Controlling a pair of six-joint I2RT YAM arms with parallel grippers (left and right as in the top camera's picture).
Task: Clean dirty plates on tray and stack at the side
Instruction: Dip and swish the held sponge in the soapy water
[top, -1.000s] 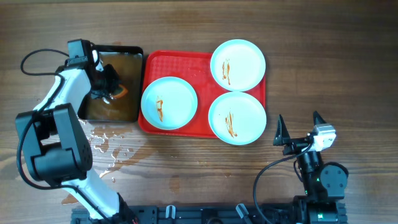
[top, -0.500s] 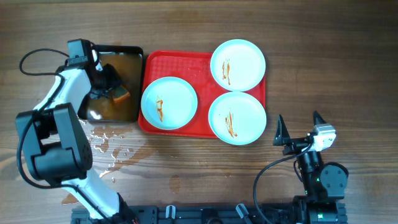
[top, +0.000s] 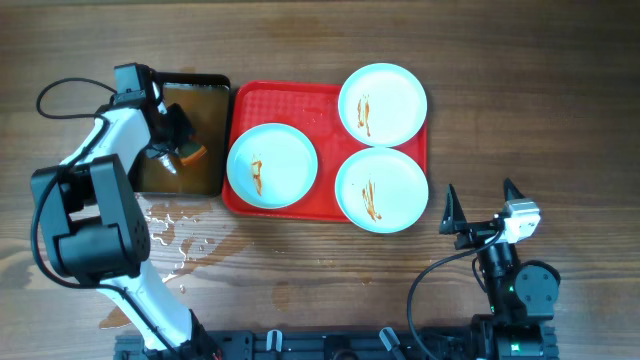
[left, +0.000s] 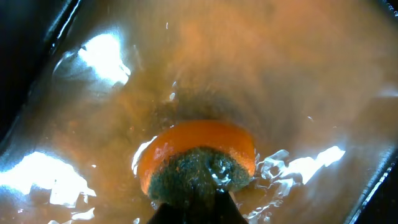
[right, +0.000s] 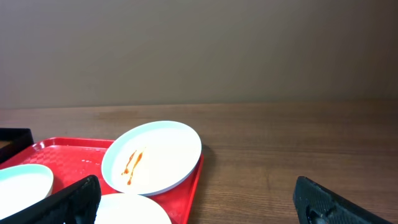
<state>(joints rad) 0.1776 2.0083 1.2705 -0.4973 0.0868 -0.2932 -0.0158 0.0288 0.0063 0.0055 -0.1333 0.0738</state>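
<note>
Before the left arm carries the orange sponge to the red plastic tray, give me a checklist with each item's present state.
1. The left gripper is shut on the orange sponge with the green scouring face: ok.
2. The sponge sits in the brownish water of the black rectangular pan: ok.
3. The right gripper is open, apart from the red rectangular plastic tray: ok.
4. Three round pale mint-white plates on the tray: ok; all carry orange-brown streaks.
5. The plates lie inside the tray's rim: not ok; the two right ones overhang it.
6. The wooden table is dry by the pan: not ok; puddles.
</note>
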